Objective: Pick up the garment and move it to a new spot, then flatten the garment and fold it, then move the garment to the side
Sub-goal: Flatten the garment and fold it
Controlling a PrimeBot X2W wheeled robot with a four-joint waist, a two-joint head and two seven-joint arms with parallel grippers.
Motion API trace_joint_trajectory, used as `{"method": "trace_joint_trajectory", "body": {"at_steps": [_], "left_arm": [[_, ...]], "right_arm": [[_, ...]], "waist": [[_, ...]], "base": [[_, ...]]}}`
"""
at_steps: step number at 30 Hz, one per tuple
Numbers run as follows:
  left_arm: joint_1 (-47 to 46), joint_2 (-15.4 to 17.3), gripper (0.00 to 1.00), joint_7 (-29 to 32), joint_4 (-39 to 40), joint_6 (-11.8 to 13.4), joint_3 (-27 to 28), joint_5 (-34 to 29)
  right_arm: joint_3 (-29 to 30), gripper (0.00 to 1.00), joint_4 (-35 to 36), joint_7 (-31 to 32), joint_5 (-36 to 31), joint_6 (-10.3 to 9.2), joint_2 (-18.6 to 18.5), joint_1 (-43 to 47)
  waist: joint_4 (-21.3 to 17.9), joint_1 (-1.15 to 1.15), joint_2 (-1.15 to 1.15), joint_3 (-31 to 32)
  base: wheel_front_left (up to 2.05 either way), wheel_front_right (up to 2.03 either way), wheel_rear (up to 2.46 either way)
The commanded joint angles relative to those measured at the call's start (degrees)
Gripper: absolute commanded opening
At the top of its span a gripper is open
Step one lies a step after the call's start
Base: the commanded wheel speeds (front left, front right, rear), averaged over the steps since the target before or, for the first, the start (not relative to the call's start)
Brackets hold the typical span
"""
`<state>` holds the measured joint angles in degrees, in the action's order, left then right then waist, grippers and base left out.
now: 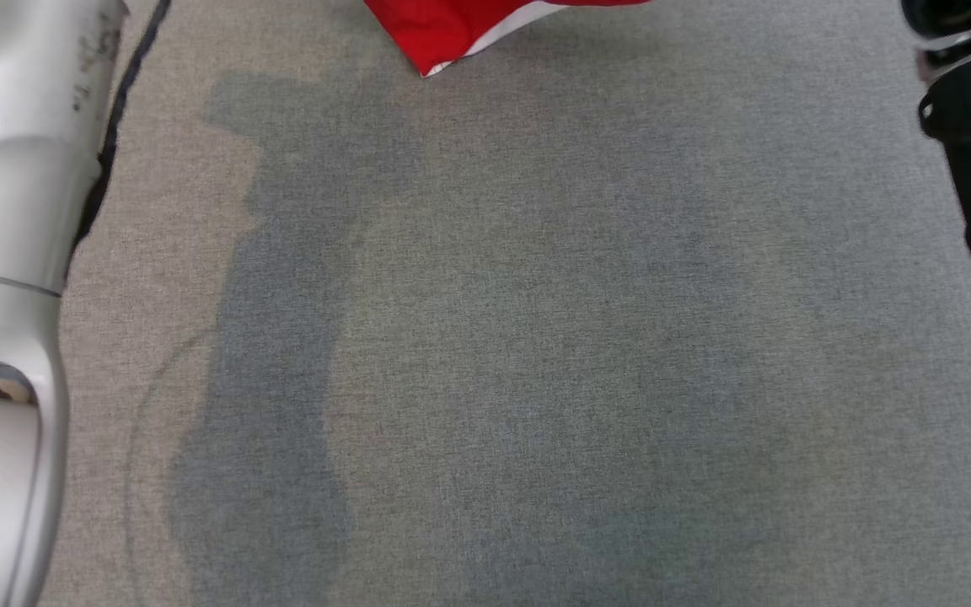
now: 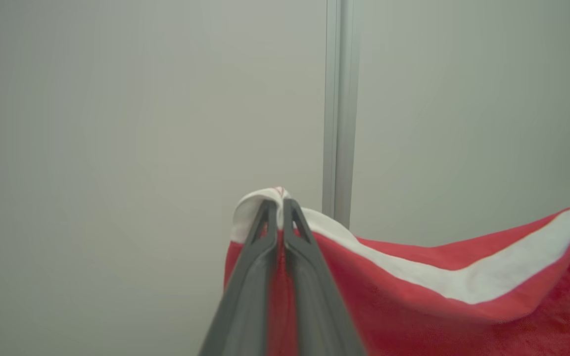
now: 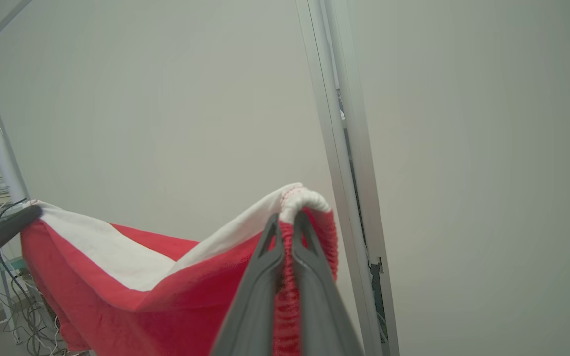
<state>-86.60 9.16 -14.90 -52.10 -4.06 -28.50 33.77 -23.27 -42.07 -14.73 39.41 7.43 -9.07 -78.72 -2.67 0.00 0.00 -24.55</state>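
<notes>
A: Where is the garment sitting right now?
B: It isn't sitting anywhere. The garment (image 2: 413,296) is hanging in the air, stretched between both claws. The left claw (image 2: 280,210) is clenching the white band at one top corner, and the right claw (image 3: 287,222) is pinching the other corner, with red ribbed knit bunching between its dark fingers.
A: So which way is the cloth running from them?
B: Its top edge is running straight across from one claw to the other, sagging in the middle, and the body is dropping below them. That long axis is lying left to right across the robot, so neither arm is nearer; each is holding an end.
A: And the landing spot?
B: The grey woven surface (image 1: 536,337) is lying underneath. In the head view a red point with a white edge is dangling at the top of the picture, over the far part of that surface; whether it is touching I cannot tell.
A: What is the fabric looking like?
B: Soft and fleecy, bright red, with a broad white band along the held edge. I'm judging it limp, so it is likely to be folding on itself unless both claws are coming down together, spread wide.
</notes>
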Motion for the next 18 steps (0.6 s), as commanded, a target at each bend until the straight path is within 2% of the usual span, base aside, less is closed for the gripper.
{"method": "trace_joint_trajectory", "body": {"at_steps": [1,5,9,13,18], "left_arm": [[-0.26,-0.40,0.00,-0.20,-1.39,-0.43,0.06,0.26],[2.97,-1.96,0.00,-0.21,-7.58,-1.74,0.17,1.34],[7.46,-2.50,0.00,-0.18,-8.73,-2.47,1.99,2.26],[15.67,-2.01,0.00,-0.19,-5.78,-2.59,5.26,1.41],[29.22,-0.78,0.00,-0.19,2.19,-2.55,10.26,-2.35]], "right_arm": [[-0.61,0.00,-1.24,-0.49,0.66,0.11,0.26,0.24],[-3.03,0.00,-4.35,-0.60,1.62,0.11,0.96,2.37],[-4.96,0.00,-3.45,-0.57,2.41,0.11,0.48,6.07],[-5.46,0.00,-0.40,-0.59,2.75,0.11,-1.01,13.46],[-3.51,0.00,4.56,-0.58,2.44,0.11,-0.80,24.98]], "waist": [[0.19,0.00,0.00,-0.15],[0.84,0.00,0.00,-0.95],[1.24,0.00,0.00,-2.73],[1.60,0.00,0.00,-2.46],[0.97,0.00,0.00,-0.29]], "base": [[0.00,0.00,0.00],[0.00,0.00,0.00],[0.00,0.00,0.00],[0.00,0.00,0.00],[0.00,0.00,0.00]]}}
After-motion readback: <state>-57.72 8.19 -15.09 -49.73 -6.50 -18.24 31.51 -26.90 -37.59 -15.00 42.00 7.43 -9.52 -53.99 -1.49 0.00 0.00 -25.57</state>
